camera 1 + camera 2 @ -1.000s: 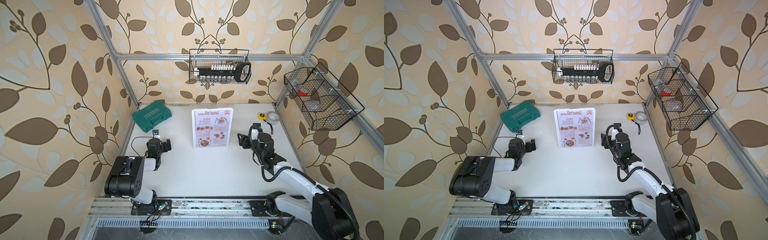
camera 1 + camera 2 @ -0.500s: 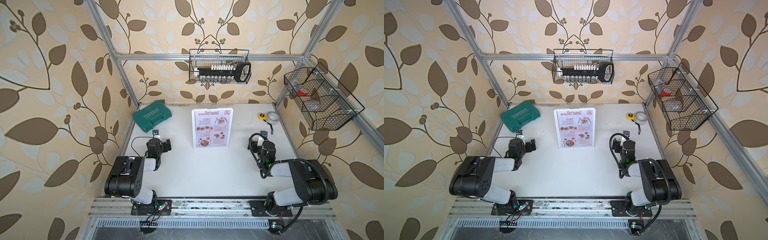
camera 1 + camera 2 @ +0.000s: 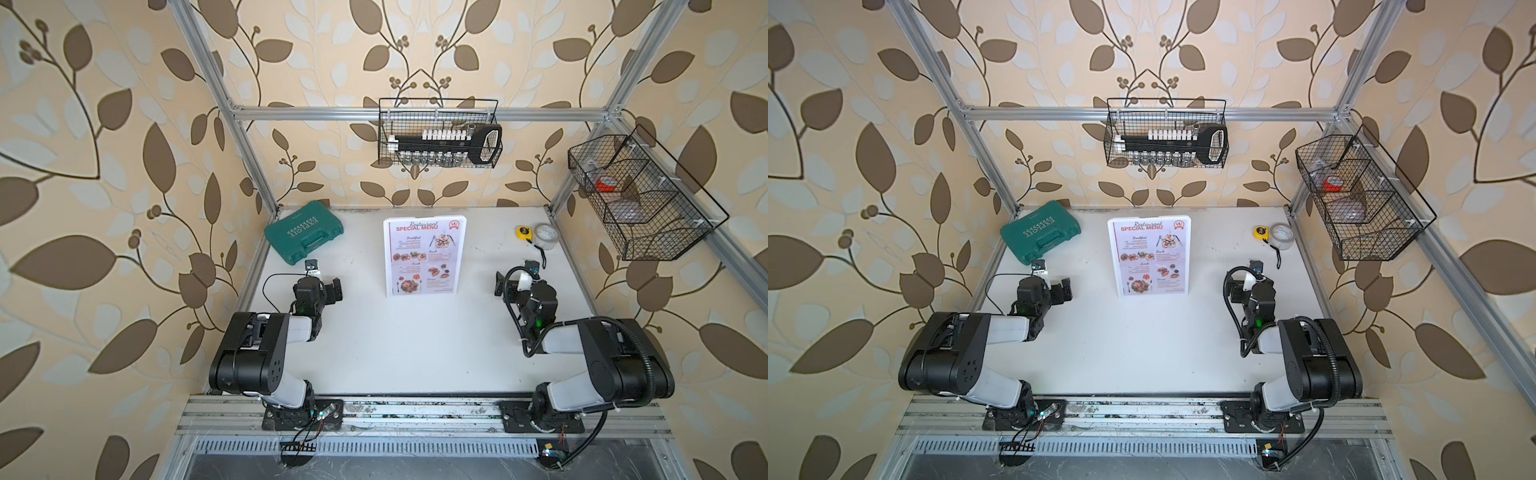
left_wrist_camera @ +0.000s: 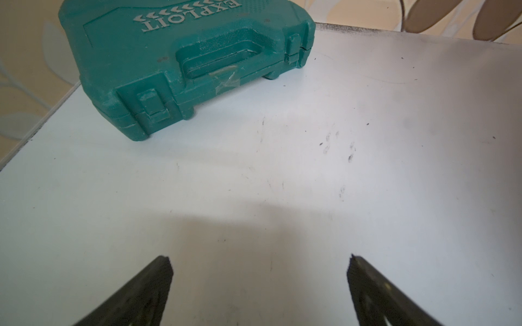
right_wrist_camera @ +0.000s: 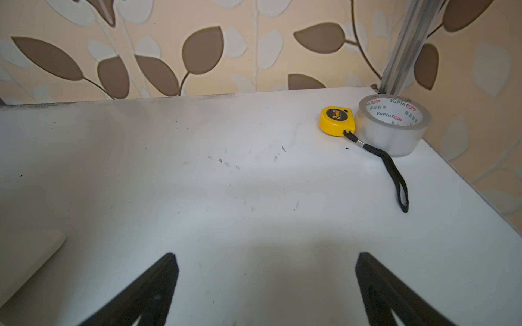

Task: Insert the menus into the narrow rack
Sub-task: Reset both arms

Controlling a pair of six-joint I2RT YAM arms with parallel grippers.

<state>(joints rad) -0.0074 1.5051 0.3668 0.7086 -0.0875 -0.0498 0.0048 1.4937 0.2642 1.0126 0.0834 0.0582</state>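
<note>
Nearest you, both arms sit folded close to their bases. Your left gripper (image 4: 258, 262) hangs over the table (image 4: 254, 183) with jaws spread wide, holding nothing. Your right gripper (image 5: 265, 259) is just as wide and empty. Farther out, mid-table, the menu (image 3: 424, 255) stands upright inside the narrow rack (image 3: 409, 295), well apart from both grippers. Beyond lie the green tool case (image 3: 303, 230) and the yellow tape measure (image 5: 336, 121), which touches the tape roll (image 5: 394, 124). The insertion looks done, so your next move is probably just to check the sheet sits fully down.
</note>
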